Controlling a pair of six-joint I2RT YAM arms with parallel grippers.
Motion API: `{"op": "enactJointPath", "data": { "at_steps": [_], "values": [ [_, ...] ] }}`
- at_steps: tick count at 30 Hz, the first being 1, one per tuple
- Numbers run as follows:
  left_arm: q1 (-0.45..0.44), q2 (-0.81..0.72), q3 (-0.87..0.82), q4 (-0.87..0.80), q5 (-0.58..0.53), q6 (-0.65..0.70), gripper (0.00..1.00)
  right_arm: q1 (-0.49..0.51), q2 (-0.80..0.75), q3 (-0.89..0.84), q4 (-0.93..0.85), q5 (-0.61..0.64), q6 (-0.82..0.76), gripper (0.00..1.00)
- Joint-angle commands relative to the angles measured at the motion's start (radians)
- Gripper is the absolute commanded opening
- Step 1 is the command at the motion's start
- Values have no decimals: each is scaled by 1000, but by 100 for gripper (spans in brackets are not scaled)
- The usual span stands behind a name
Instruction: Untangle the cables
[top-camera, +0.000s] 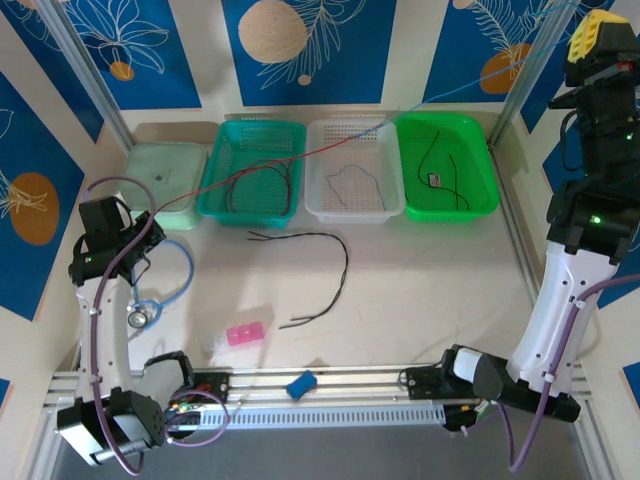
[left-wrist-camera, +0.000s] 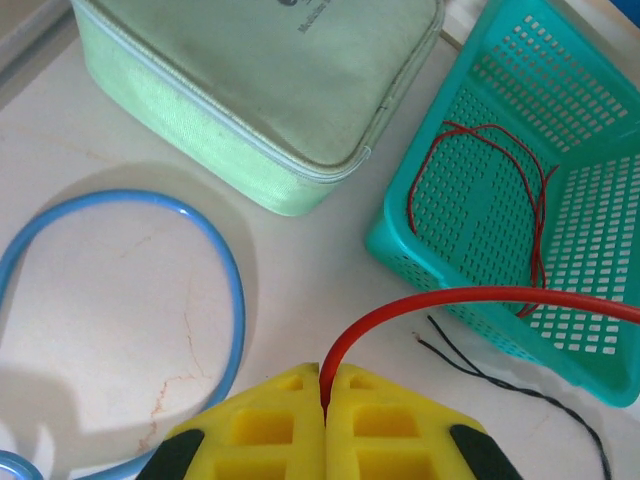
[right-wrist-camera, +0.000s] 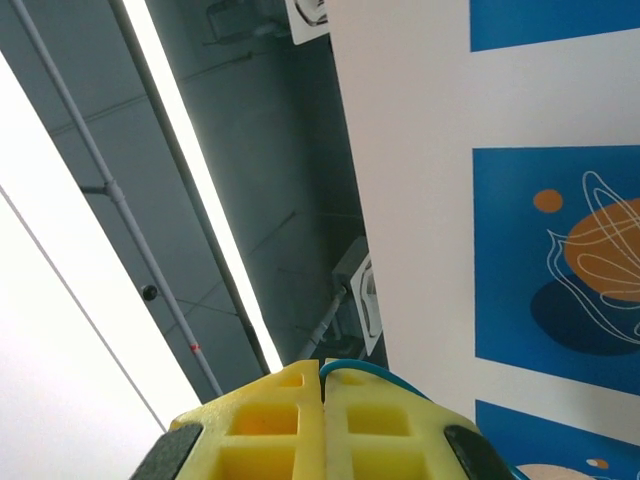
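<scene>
My left gripper (top-camera: 152, 222) (left-wrist-camera: 323, 370) is shut on a red cable (left-wrist-camera: 450, 295), which rises from the jaws and arcs right over the teal basket (left-wrist-camera: 600, 80). In the top view the red cable (top-camera: 300, 157) runs taut up and right across the baskets to meet a grey-blue cable (top-camera: 480, 78). That one climbs to my right gripper (top-camera: 595, 35), raised high at the back right. The right gripper (right-wrist-camera: 322, 365) is shut on the grey-blue cable (right-wrist-camera: 365, 368). A black cable (top-camera: 344, 262) (left-wrist-camera: 500, 380) lies loose on the table. Thin red loops (left-wrist-camera: 530, 190) lie in the teal basket.
Teal (top-camera: 245, 214), white (top-camera: 350, 214) and green (top-camera: 450, 212) baskets line the back, each holding thin wire. A mint pouch (top-camera: 165, 170) (left-wrist-camera: 250, 90) sits at back left. A light blue tube loop (top-camera: 185, 270) (left-wrist-camera: 225, 250) lies by the left arm. Pink piece (top-camera: 244, 333), blue block (top-camera: 300, 383).
</scene>
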Motion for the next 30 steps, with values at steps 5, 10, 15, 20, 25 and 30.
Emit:
{"op": "enactJointPath", "data": {
  "at_steps": [5,10,15,20,25,30],
  "values": [
    [45,-5,-25,51,30,-26,0,-19,79,202,-22,-2,22,0],
    [71,5,-61,76,40,-32,0,-24,166,376,-65,2,31,0],
    [103,16,-96,101,44,-29,0,-30,242,529,-98,0,40,0],
    [139,25,-106,112,56,-24,0,-45,254,555,-104,11,58,0],
    [177,54,-118,128,87,-26,0,-51,252,559,-100,21,56,0],
    [231,80,-143,167,102,-33,0,-59,251,559,-100,26,68,0]
  ]
}}
